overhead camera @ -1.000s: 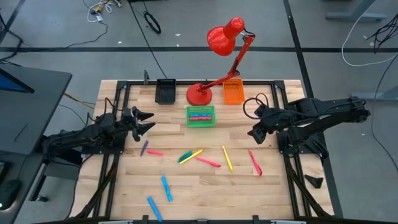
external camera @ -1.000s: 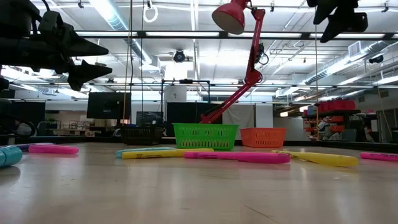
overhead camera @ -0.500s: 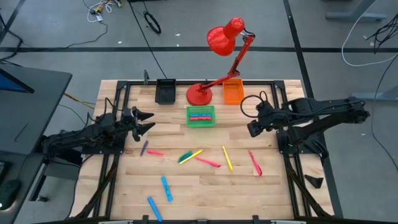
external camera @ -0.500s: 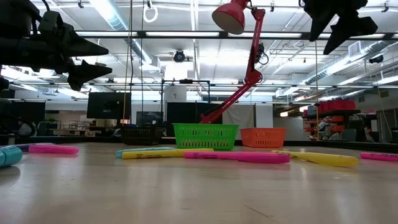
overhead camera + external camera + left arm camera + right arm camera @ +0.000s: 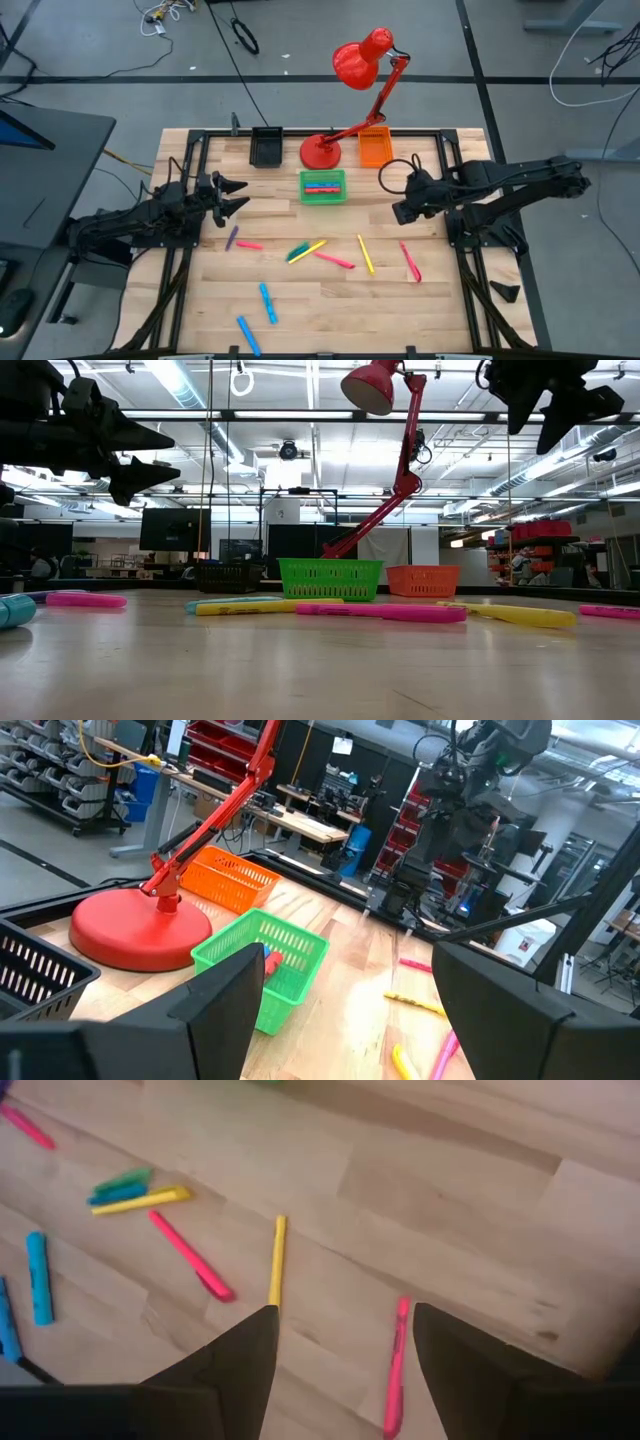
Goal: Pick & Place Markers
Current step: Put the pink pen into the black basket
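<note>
Several markers lie flat on the wooden table: a purple one [image 5: 232, 237], pink ones [image 5: 335, 260] [image 5: 410, 261], a yellow one [image 5: 366, 254], a green, blue and yellow cluster [image 5: 305, 251] and blue ones [image 5: 267, 302]. More lie in the green bin [image 5: 323, 187]. My right gripper [image 5: 400, 210] hangs open high over the table, right of the green bin, pointing steeply down; its wrist view shows the yellow marker [image 5: 276, 1260] and a pink marker [image 5: 395, 1370] below it. My left gripper [image 5: 235, 195] waits open and level at the table's left.
A red desk lamp stands with its base [image 5: 321, 152] at the far edge, between a black bin [image 5: 266, 146] and an orange bin [image 5: 375, 147]. Dark frame rails [image 5: 190, 170] run along the table's sides. A blue marker reaches almost to the near edge, left of the middle.
My right gripper has rolled about the line it points along, sunk a little and drifted toward the table's left, staying open. The markers have kept their places.
</note>
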`<action>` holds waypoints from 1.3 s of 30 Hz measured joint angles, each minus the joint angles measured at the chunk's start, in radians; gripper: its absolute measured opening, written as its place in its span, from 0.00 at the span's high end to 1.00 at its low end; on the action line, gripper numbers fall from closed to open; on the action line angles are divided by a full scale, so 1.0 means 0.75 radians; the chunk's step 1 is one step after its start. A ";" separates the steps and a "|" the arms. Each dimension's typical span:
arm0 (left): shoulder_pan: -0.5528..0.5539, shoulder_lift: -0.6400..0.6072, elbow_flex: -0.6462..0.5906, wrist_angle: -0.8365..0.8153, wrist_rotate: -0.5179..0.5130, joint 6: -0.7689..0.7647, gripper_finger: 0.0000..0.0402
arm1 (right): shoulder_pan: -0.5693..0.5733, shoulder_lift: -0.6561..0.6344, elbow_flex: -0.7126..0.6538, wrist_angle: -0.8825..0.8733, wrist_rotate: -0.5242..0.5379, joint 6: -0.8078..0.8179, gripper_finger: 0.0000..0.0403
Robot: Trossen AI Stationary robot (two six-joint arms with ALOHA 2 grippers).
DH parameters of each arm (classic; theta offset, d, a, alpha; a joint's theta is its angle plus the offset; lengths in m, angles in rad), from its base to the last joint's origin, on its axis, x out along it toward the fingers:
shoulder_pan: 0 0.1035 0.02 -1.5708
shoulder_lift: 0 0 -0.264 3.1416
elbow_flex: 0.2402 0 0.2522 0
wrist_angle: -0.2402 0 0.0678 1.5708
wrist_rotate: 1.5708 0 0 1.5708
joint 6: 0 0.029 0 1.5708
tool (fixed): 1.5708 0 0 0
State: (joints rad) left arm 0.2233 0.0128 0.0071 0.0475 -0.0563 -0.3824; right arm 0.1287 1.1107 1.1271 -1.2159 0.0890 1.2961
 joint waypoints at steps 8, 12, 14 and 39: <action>0.000 0.000 0.000 0.000 0.000 0.000 0.26 | 0.006 -0.001 0.000 -0.005 -0.096 0.008 0.42; 0.000 0.000 0.001 0.000 0.000 0.000 0.26 | 0.008 -0.001 0.000 -0.005 -0.096 0.009 0.42; 0.000 0.000 0.000 0.000 0.000 0.000 0.26 | 0.008 -0.001 0.000 -0.006 -0.096 0.008 0.42; 0.000 0.000 0.000 0.001 0.000 0.000 0.26 | 0.008 0.046 0.000 -0.057 -0.264 0.076 0.42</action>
State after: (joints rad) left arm 0.2234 0.0128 0.0071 0.0479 -0.0559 -0.3824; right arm 0.1349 1.1448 1.1271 -1.2587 -0.1089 1.3530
